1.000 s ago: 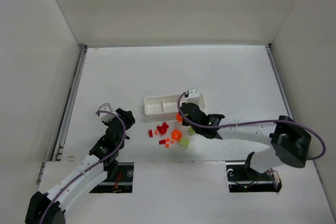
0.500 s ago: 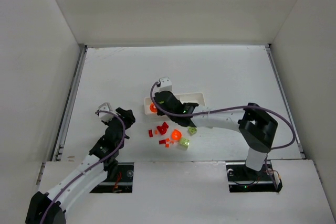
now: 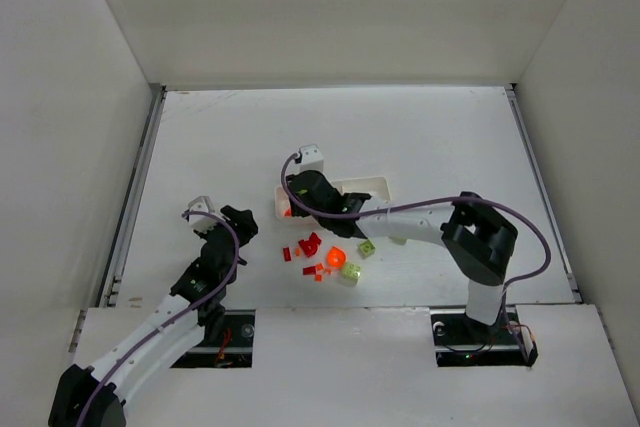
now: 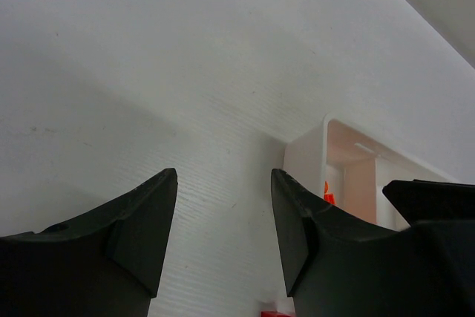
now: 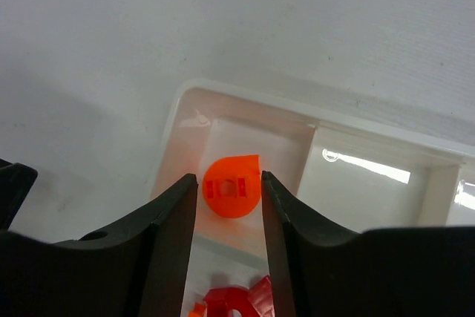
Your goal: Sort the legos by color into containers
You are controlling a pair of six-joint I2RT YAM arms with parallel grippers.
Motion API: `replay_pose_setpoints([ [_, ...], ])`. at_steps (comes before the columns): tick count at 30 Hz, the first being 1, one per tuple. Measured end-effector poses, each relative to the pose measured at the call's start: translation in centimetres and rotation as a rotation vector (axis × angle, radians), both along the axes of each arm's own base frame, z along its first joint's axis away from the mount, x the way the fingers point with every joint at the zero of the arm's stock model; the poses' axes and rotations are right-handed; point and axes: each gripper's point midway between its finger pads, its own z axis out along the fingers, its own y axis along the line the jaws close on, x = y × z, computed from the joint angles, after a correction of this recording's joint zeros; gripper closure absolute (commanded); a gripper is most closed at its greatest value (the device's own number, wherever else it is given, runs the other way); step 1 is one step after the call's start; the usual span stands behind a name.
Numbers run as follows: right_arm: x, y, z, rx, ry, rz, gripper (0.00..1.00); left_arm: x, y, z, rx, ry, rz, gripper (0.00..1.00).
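The white tray [image 3: 362, 187] lies mid-table, and my right gripper [image 3: 293, 207] hangs over its left compartment. In the right wrist view that gripper [image 5: 228, 175] is open, and a round orange lego [image 5: 232, 185] lies below the tips in that compartment, with a gap on each side. The middle compartment [image 5: 371, 198] holds nothing. Loose legos sit in front of the tray: red ones [image 3: 308, 245], an orange round one [image 3: 335, 257] and yellow-green ones [image 3: 350, 270]. My left gripper [image 3: 240, 228] stands open to the left of the pile, nothing between its fingers [image 4: 152, 220].
White walls enclose the table on three sides. In the left wrist view the tray's end wall [image 4: 306, 165] stands just ahead on the right, with the orange lego [image 4: 326, 192] showing inside. The right arm's black link [image 3: 478, 237] reaches across the near right.
My right gripper swung left from the pile to above the tray's left compartment with the orange round lego, then opened; the lego now lies in the compartment. The left arm stayed put.
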Motion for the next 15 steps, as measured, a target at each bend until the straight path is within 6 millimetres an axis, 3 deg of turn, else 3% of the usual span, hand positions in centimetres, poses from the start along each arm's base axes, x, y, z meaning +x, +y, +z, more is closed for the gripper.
replay_pose_setpoints([
  [4,-0.9,-1.8,-0.3,-0.011,0.0,-0.008,0.7,0.0,0.0,0.0,-0.001,-0.001,-0.001,0.53],
  [6,-1.8,-3.8,-0.1,-0.021,-0.004,-0.015,0.76,0.0,0.0,0.0,-0.001,-0.001,-0.002,0.56],
  [9,-3.9,-7.1,0.8,-0.015,-0.02,-0.03,0.77,0.0,-0.1,-0.1,0.0,0.001,-0.003,0.64],
  [11,-5.7,-9.1,1.2,-0.006,-0.031,-0.037,0.74,-0.1,-0.1,-0.2,0.004,0.007,-0.006,0.67],
  [15,-8.7,-12.1,0.6,-0.001,-0.006,-0.059,0.54,-0.3,-0.5,-1.2,0.026,0.042,-0.023,0.68],
])
